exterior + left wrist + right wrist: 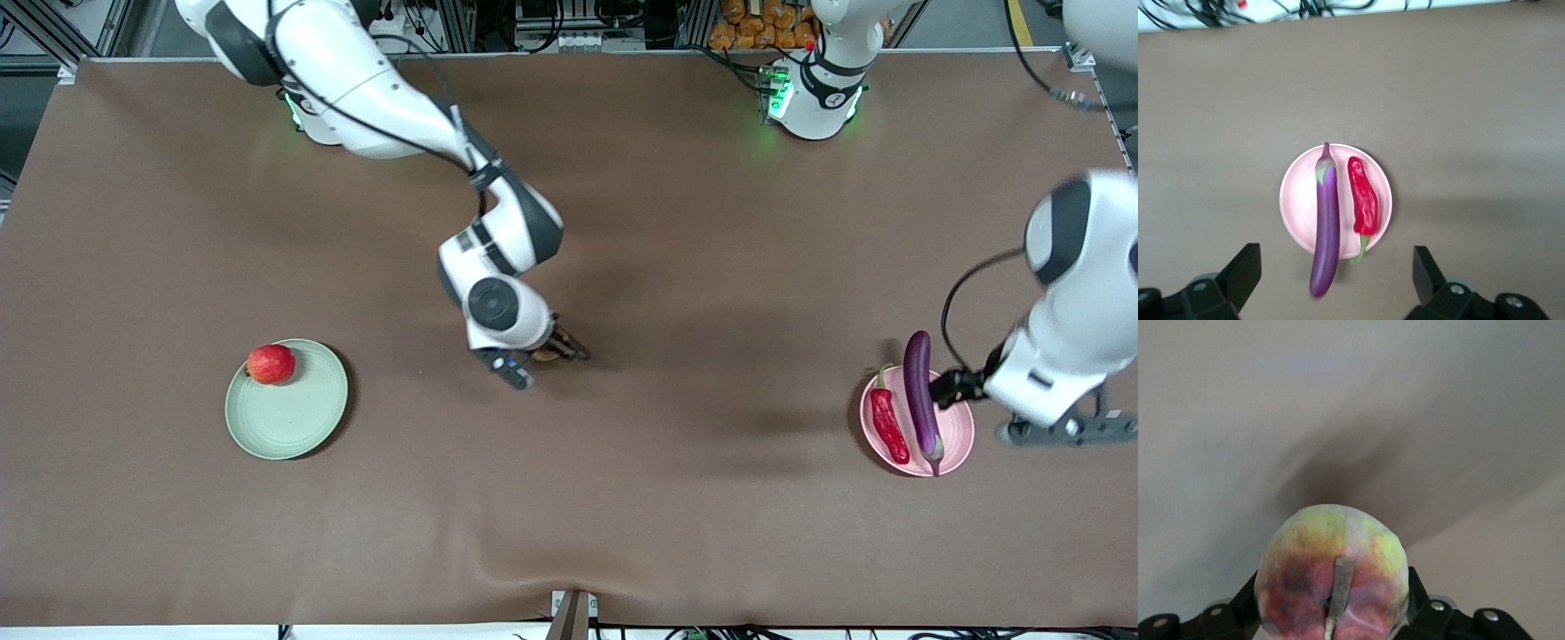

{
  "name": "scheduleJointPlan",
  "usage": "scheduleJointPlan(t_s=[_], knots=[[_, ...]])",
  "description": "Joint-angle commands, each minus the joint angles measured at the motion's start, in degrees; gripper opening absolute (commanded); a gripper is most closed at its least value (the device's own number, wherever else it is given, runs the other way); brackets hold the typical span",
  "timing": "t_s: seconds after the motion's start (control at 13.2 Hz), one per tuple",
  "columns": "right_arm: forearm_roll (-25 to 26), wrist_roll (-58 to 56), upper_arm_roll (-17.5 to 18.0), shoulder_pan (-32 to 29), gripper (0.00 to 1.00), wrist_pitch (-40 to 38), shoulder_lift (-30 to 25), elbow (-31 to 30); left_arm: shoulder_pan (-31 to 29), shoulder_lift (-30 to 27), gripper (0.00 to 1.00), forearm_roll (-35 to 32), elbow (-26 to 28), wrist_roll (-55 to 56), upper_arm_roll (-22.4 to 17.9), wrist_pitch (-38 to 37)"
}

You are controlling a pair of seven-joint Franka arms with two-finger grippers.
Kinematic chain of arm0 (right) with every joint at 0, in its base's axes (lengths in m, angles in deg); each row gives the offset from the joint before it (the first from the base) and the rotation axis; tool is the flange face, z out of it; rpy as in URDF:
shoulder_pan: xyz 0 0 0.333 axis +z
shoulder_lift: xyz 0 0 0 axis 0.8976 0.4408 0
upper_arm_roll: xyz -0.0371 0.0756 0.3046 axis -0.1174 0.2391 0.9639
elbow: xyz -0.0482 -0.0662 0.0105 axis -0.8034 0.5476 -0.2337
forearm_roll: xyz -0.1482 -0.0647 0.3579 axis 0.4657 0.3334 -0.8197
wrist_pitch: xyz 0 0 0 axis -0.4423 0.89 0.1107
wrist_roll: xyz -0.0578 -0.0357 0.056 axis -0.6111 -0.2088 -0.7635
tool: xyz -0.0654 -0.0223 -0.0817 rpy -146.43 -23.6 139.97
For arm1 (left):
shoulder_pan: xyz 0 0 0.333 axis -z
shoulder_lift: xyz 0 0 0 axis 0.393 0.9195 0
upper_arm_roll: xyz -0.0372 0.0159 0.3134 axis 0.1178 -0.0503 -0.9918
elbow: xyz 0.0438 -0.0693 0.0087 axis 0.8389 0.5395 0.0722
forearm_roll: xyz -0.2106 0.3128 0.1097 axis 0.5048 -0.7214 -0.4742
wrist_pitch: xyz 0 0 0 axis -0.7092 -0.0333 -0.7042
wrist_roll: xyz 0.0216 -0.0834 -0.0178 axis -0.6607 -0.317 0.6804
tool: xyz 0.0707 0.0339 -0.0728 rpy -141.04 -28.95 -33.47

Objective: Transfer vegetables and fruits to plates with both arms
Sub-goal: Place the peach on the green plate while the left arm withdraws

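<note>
The purple eggplant (pixel 920 391) (pixel 1327 220) and the red chili pepper (pixel 889 425) (pixel 1363 197) lie side by side on the pink plate (pixel 956 436) (pixel 1298 200) at the left arm's end of the table. The eggplant's ends overhang the rim. My left gripper (pixel 956 388) (pixel 1336 267) hangs open above that plate, holding nothing. The red apple (pixel 271 364) sits on the green plate (pixel 293 418) at the right arm's end. At mid-table my right gripper (pixel 544 360) (pixel 1333 600) is a little above the cloth, its fingers pressed against both sides of the peach (pixel 546 355) (pixel 1331 540).
Brown cloth covers the whole table (pixel 693 498). The two arm bases stand along the edge farthest from the front camera. The right arm's elbow and forearm (pixel 498 240) reach over the middle of the table.
</note>
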Motion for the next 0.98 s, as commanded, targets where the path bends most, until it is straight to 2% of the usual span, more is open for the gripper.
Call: scheduleJointPlan(t_s=[0.0,0.23,0.38,0.45,0.53,0.68,0.76,0.83,0.91], knots=[[0.6,-12.2,1.3,-10.0,0.0,-12.7,-1.7,5.0,-0.1,-9.1,1.0,4.2,1.5,-0.9,0.4,-4.1],[1.0,-32.6,1.1,-22.4,0.0,-23.5,-3.1,6.4,-0.3,-11.4,1.0,10.2,-1.0,-1.0,0.7,-7.8],[6.6,-44.0,-0.4,-26.9,0.0,-24.7,-3.5,6.3,0.4,-13.6,1.0,13.7,-1.3,-1.1,-0.9,-9.9],[9.0,-47.2,-0.4,-29.1,0.0,-24.4,-3.2,6.3,1.8,-15.2,1.0,15.6,-1.0,-1.2,-3.3,-11.3],[9.7,-48.4,-0.5,-30.7,0.0,-23.8,-3.0,6.1,7.3,-16.8,1.0,17.1,-0.9,-1.1,-9.0,-13.3],[10.5,-51.1,-0.5,-32.1,0.0,-20.2,-2.7,5.4,21.8,-18.7,1.0,19.5,-0.9,-1.1,-24.2,-17.6],[9.9,-51.9,-0.4,-33.1,0.0,-18.4,-2.5,3.7,25.3,-19.1,1.0,19.7,-0.9,-1.1,-28.2,-19.5],[9.6,-52.0,-0.3,-33.5,0.0,-17.5,-2.3,3.1,25.7,-19.3,1.0,20.2,-0.8,-1.2,-28.8,-20.1],[9.6,-52.0,-0.3,-33.2,0.08,-17.4,-2.3,3.1,25.8,-20.4,1.0,20.7,-0.5,-1.2,-29.1,-20.9]])
